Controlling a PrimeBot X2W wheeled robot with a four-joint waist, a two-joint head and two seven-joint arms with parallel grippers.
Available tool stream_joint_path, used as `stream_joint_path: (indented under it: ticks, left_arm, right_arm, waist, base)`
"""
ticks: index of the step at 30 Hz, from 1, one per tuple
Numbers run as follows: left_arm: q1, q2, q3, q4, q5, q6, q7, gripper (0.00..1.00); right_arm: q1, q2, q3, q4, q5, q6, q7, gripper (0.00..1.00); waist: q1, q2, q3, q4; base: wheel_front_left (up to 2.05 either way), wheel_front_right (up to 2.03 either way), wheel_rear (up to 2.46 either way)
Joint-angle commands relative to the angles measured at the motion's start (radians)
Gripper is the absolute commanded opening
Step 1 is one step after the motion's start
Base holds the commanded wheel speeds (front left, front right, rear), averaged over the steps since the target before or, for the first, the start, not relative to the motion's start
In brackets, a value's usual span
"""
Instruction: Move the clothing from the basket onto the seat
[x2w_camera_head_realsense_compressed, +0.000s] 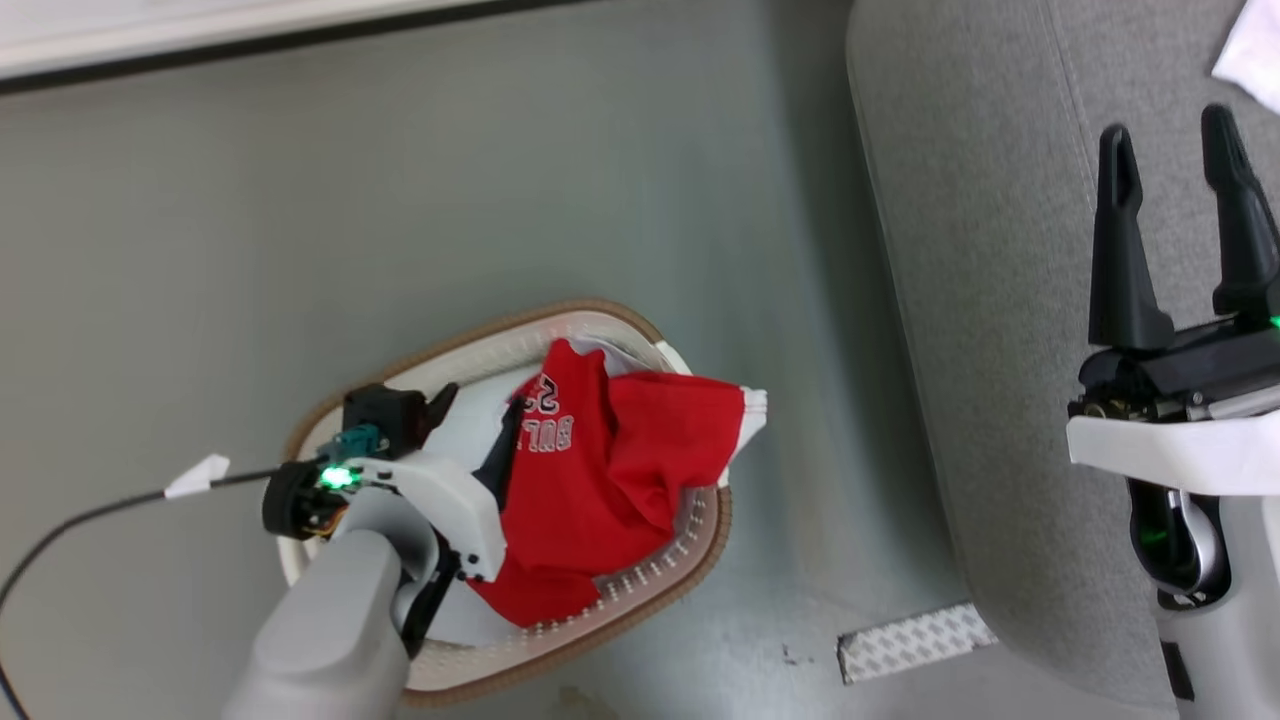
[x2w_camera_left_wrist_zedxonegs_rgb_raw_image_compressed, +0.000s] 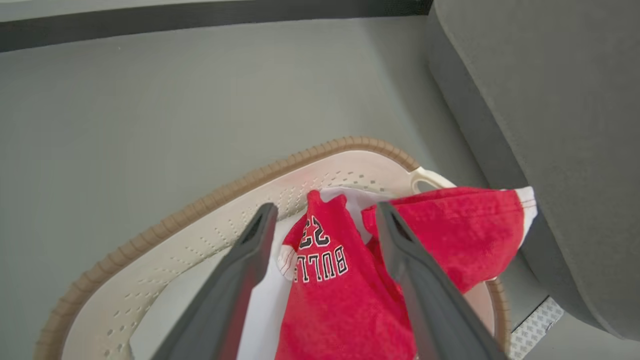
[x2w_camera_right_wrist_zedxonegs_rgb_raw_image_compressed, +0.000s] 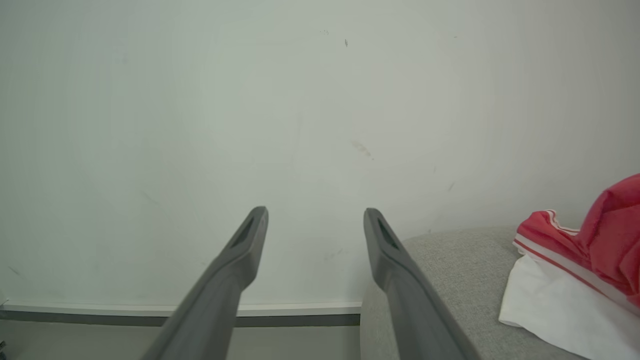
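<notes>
**Open left hand over a basket of red sportswear, sofa alongside**

On the grey-green floor (x2w_camera_head_realsense_compressed: 400, 200), an oval white laundry basket (x2w_camera_head_realsense_compressed: 700, 565) with a ribbed tan rim. Inside it, a crumpled red jersey (x2w_camera_head_realsense_compressed: 600, 480) with white-outlined "BULL" lettering and a number, one white-edged end draped over the rim on the sofa side. Directly above the jersey, the left hand (x2w_camera_head_realsense_compressed: 475, 420), both dark fingers spread wide apart, gripping nothing; lettering framed between them in the left wrist view. Contact between fingertips and cloth possible, hard to judge from these angles.

Near the basket, on the robot's right, a large grey woven sofa (x2w_camera_head_realsense_compressed: 980, 250). Over its seat, the right hand (x2w_camera_head_realsense_compressed: 1168, 130), fingers likewise wide apart and empty, pointed towards a pale wall (x2w_camera_right_wrist_zedxonegs_rgb_raw_image_compressed: 250, 100). On the seat beside that hand, a second garment (x2w_camera_right_wrist_zedxonegs_rgb_raw_image_compressed: 575, 270), red with white striped trim over white cloth. On the floor by the sofa's corner, a white textured strip (x2w_camera_head_realsense_compressed: 915, 640).
</notes>
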Motion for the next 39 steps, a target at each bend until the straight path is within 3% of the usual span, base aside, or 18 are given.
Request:
stream_joint_path:
  ticks: [1, 13, 32, 33, 34, 35, 39]
  left_arm:
    - [-0.016, 0.013, -0.011, 0.02, -0.021, -0.002, 0.009, 1.0]
    - [-0.126, 0.079, -0.169, 0.231, -0.148, 0.0, 0.154, 1.0]
    - [-0.214, 0.179, -0.394, 0.293, -0.287, 0.0, 0.419, 1.0]
    - [-0.219, 0.182, -0.4, 0.293, -0.292, 0.0, 0.42, 0.91]
    - [-0.221, 0.184, -0.406, 0.293, -0.296, 0.0, 0.42, 0.4]
    - [-0.222, 0.184, -0.412, 0.291, -0.303, 0.0, 0.42, 0.0]
    - [-0.226, 0.19, -0.434, 0.276, -0.33, 0.0, 0.391, 0.0]
  right_arm:
    - [-0.017, 0.003, -0.003, -0.009, -0.001, -0.002, -0.003, 1.0]
    - [-0.064, 0.053, 0.005, -0.054, 0.003, -0.002, -0.003, 1.0]
    - [-0.104, 0.082, 0.017, -0.049, 0.017, -0.002, -0.003, 1.0]
    - [-0.106, 0.083, 0.018, -0.049, 0.022, -0.002, -0.003, 1.0]
    - [-0.108, 0.083, 0.018, -0.048, 0.024, -0.002, -0.003, 1.0]
    - [-0.108, 0.083, 0.017, -0.048, 0.026, -0.002, -0.003, 1.0]
    - [-0.112, 0.083, 0.012, -0.042, 0.03, -0.002, -0.003, 1.0]
  waist:
    - [-0.0002, 0.0, 0.035, -0.027]
    - [-0.0002, 0.0, 0.164, -0.112]
    - [-0.0002, 0.0, 0.292, -0.197]
    - [-0.0002, 0.0, 0.294, -0.199]
    - [-0.0002, 0.0, 0.295, -0.199]
    - [-0.0002, 0.0, 0.296, -0.2]
    - [-0.0002, 0.0, 0.293, -0.196]
  base:
    - [0.0, 0.0, 0.0]
    - [0.0, 0.0, 0.0]
    - [0.0, 0.0, 0.0]
    - [0.0, 0.0, 0.0]
    - [0.0, 0.0, 0.0]
    - [0.0, 0.0, 0.0]
    - [0.0, 0.0, 0.0]
